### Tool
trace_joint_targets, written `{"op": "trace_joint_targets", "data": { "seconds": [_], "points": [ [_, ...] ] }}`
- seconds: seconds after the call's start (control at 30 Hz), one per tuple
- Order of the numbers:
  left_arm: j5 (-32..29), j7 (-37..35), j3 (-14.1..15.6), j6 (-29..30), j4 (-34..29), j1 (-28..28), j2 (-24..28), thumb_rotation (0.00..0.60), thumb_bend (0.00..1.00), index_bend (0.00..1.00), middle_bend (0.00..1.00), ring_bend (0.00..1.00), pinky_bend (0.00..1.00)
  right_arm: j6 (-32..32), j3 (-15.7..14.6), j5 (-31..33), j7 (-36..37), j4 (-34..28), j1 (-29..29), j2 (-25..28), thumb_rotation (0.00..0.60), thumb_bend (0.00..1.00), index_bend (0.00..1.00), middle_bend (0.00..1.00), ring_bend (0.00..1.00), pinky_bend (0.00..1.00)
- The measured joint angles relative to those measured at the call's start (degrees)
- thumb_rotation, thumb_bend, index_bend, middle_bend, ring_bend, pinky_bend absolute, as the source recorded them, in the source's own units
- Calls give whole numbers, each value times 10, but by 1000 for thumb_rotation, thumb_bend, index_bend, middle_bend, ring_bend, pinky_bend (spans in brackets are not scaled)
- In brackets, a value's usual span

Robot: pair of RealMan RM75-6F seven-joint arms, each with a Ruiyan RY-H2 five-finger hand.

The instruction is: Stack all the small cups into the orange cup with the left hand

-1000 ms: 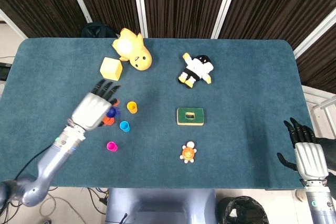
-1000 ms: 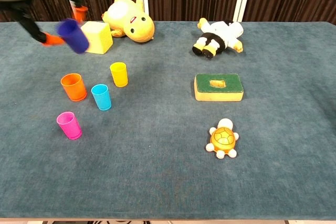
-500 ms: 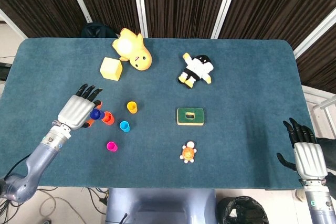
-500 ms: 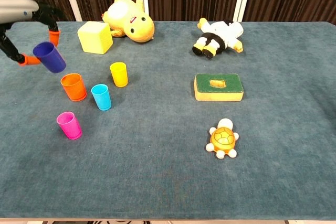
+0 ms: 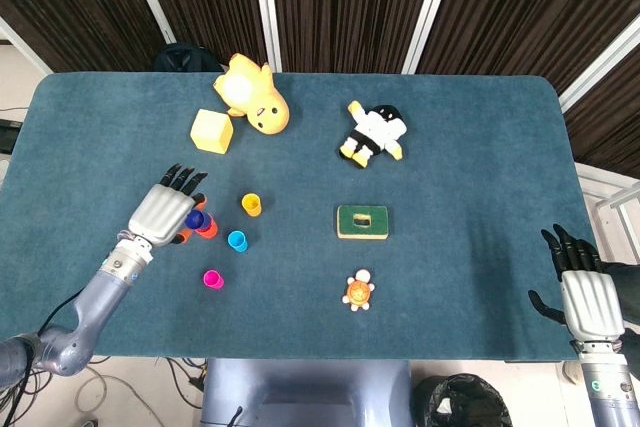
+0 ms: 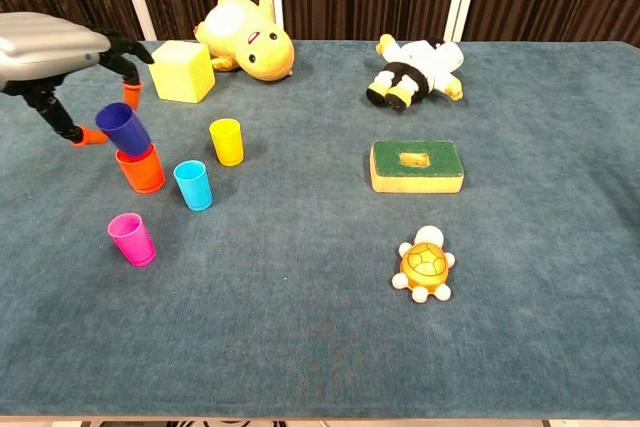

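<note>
Left robot hand (image 6: 60, 57): grips blue cup (image 6: 124, 129), tilted on orange cup (image 6: 140, 168). Risk: snagging the rim, toppling it.

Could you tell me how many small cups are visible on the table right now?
5: the orange cup, the dark blue cup tilted into its mouth under the left robot hand, the yellow cup, the light blue cup, and the pink cup nearest the front.
</note>
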Motion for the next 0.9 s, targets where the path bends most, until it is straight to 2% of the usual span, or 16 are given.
{"op": "trace_joint_targets", "data": {
  "seconds": [0.6,0.9],
  "points": [
    [-9,13,3,4,12,0,-12,600,252,435,84,0,30,0,1,2,3,5,0,-3,600,317,69,28,110,111],
    [-28,31,15,-16,13,-3,-8,600,164,154,49,0,0,0,3,6,-1,5,0,-4,600,318,69,27,110,110]
  ]
}}
